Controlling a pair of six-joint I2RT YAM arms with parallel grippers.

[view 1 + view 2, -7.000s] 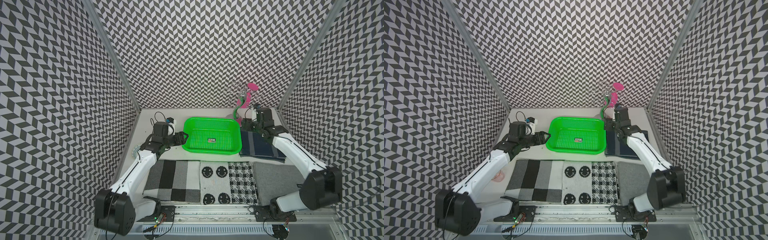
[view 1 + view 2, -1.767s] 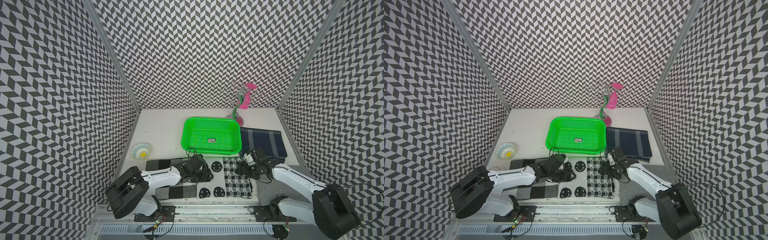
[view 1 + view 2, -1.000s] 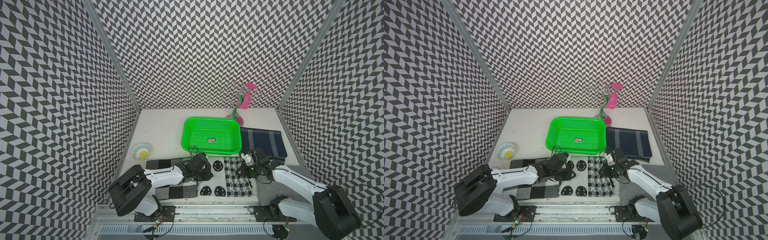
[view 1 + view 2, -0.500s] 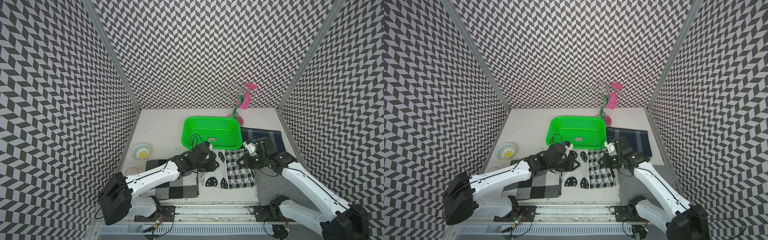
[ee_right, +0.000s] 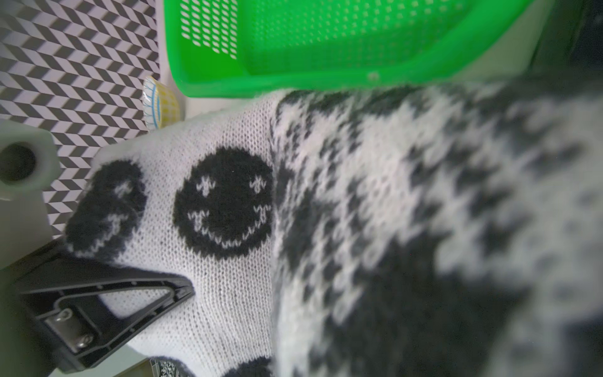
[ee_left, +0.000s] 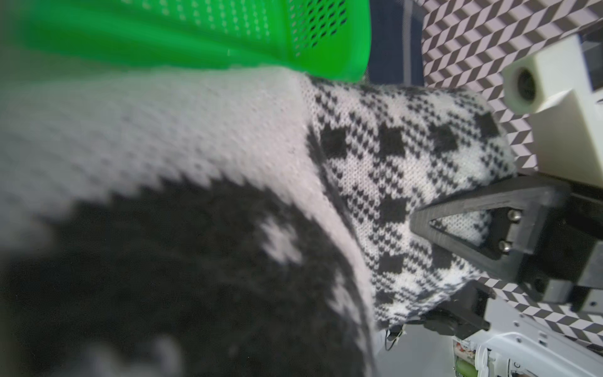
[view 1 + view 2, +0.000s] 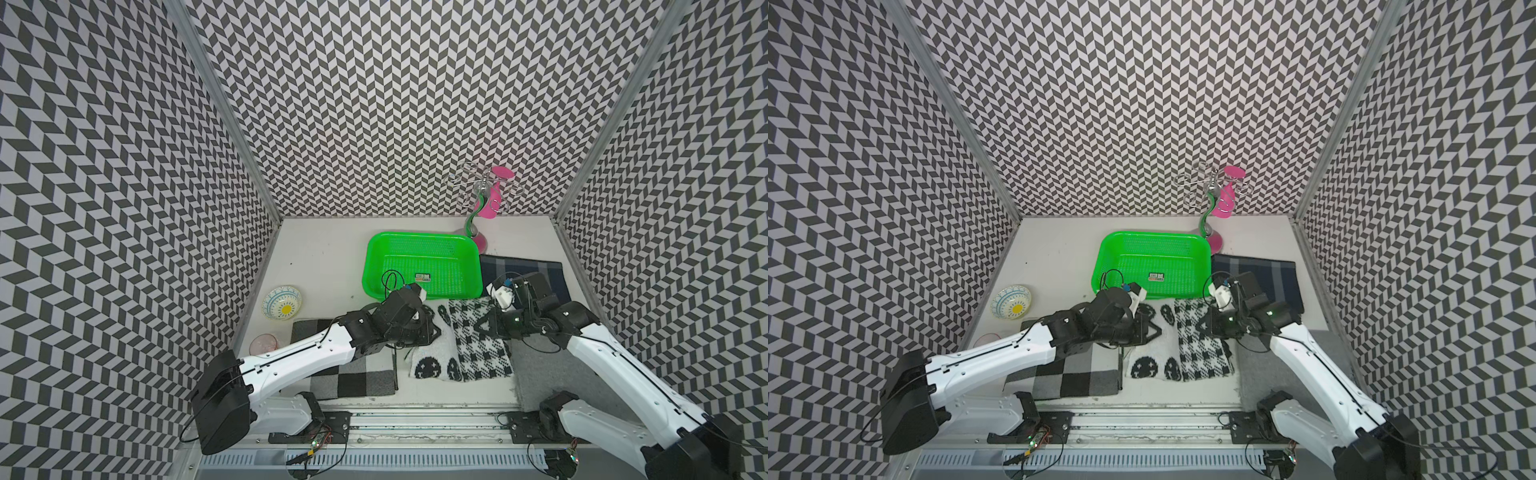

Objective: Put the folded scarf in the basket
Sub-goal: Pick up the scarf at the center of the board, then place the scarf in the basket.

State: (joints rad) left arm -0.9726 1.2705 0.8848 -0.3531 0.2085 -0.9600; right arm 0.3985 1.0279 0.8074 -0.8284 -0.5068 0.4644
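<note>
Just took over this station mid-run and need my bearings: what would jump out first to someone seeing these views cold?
The bright green basket at centre back pops against the chevron walls. Right in front of it, the left end effector and right end effector each pinch a side of the black-and-white scarf, its far edge raised near the basket's front rim.

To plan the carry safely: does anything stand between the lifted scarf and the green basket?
Nothing visible does. The scarf hangs lifted just before the basket, whose near rim it must clear; inside lies only a small sticker.
</note>
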